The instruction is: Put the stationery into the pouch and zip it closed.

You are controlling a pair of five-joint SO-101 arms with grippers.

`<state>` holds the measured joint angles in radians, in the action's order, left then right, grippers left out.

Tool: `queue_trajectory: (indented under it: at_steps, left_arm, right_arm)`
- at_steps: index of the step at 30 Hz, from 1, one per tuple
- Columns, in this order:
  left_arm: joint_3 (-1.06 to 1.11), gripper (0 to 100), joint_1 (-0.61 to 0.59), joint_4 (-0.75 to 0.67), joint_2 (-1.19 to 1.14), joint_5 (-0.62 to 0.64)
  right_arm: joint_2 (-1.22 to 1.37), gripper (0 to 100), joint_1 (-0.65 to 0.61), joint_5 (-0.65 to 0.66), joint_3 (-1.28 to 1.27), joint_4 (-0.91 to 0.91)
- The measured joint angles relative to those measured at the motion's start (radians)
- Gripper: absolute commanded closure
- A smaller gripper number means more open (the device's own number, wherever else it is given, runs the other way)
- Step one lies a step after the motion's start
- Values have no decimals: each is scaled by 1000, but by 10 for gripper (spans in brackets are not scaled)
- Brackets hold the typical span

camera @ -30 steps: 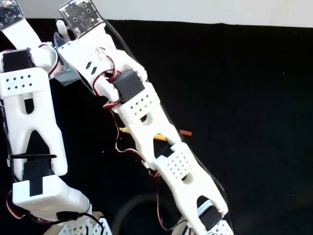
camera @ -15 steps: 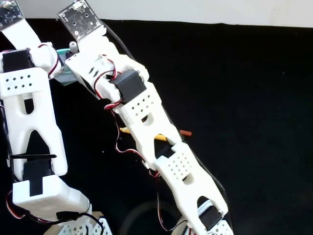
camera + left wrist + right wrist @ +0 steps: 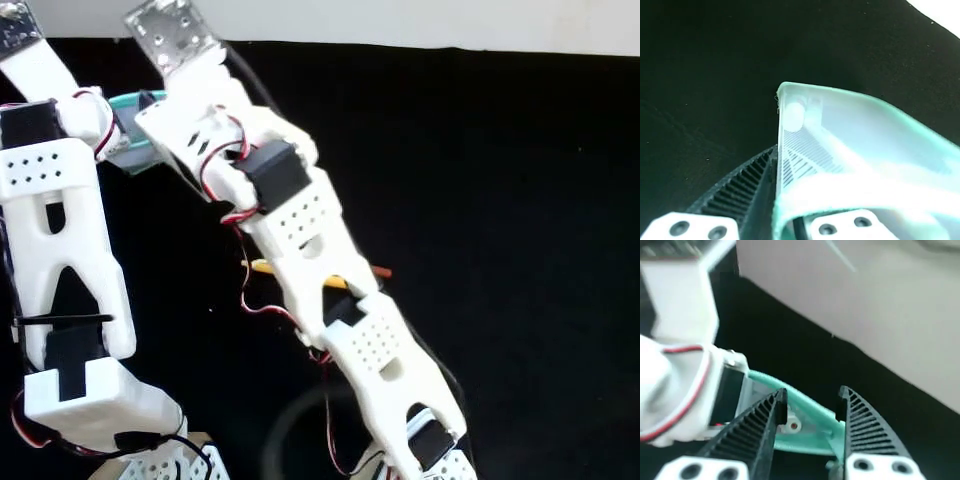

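Note:
A translucent pouch [image 3: 850, 145] with a teal edge is clamped at one end in my left gripper [image 3: 776, 162], one ribbed black finger [image 3: 740, 187] lying against its side. In the high view the pouch [image 3: 133, 152] sits at the far left of the table, between the left arm [image 3: 55, 200] and the right arm [image 3: 300, 230]. My right gripper [image 3: 812, 392] is open, with a finger on each side of the pouch's teal edge [image 3: 812, 415]. A yellow pencil [image 3: 258, 266] and a reddish stick lie on the black table, mostly hidden under the right arm.
The black table top [image 3: 500, 200] stretches open to the right of the arms. A pale wall [image 3: 865, 300] runs along the table's far edge, just beyond the pouch. The left arm's wrist with red wires [image 3: 685, 385] sits close beside my right gripper.
The right arm's wrist has shifted a little away from the left arm. More of the pouch's teal edge now shows between the two arms. The pencil has not moved.

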<state>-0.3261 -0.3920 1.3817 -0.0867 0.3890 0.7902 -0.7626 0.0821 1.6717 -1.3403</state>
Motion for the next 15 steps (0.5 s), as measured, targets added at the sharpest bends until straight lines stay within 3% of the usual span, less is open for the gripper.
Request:
queue_trajectory:
  at_steps: [15]
  left_arm:
    - [0, 993, 0, 0, 0, 0]
  right_arm:
    - [-89, 833, 34, 0, 0, -219]
